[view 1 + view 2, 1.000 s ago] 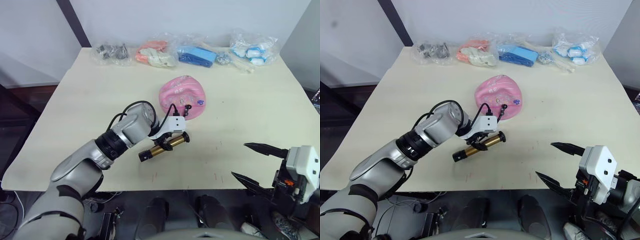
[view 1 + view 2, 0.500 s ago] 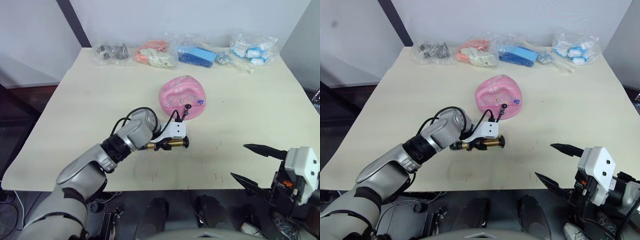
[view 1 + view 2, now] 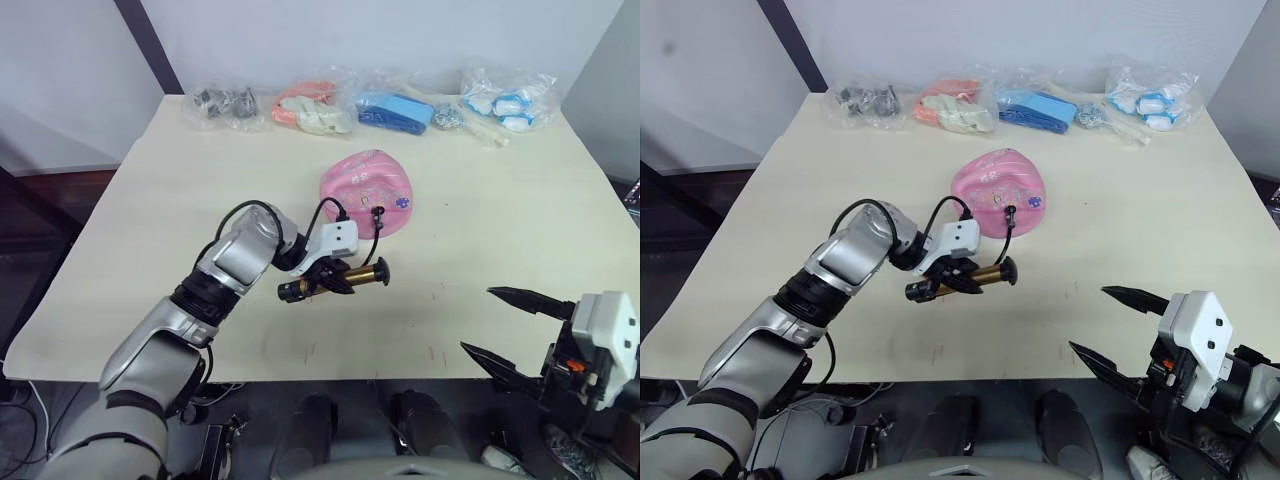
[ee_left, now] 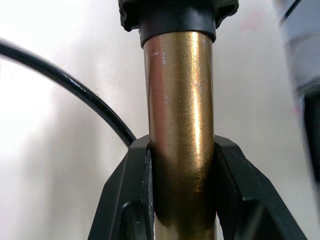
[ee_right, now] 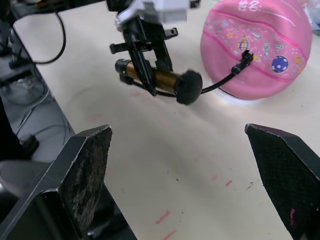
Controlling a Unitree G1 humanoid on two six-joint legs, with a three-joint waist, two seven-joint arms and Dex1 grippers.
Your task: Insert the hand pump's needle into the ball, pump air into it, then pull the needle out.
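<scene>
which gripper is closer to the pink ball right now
Left. The left gripper, shut on the hand pump, sits just in front of the ball. The right gripper hangs open past the table's near edge.

Table (image 3: 150, 230) layout: ball (image 3: 365, 190) sits just right of centre, resting on the table. Hand pump (image 3: 335, 282) lies roughly level in front of the ball and slightly left, clamped between the left gripper (image 3: 325, 280) fingers, held just above the tabletop. Hose runs from the pump back to the needle (image 3: 378, 211), which sits at the ball's front face, touching it. Right gripper (image 3: 510, 325) hangs off the table's front right edge, fingers spread, well apart from pump and ball. Along the back edge, left to right: four plastic bags (image 3: 225, 105), (image 3: 312, 108), (image 3: 395, 108), (image 3: 505, 98), all well behind the ball.
</scene>
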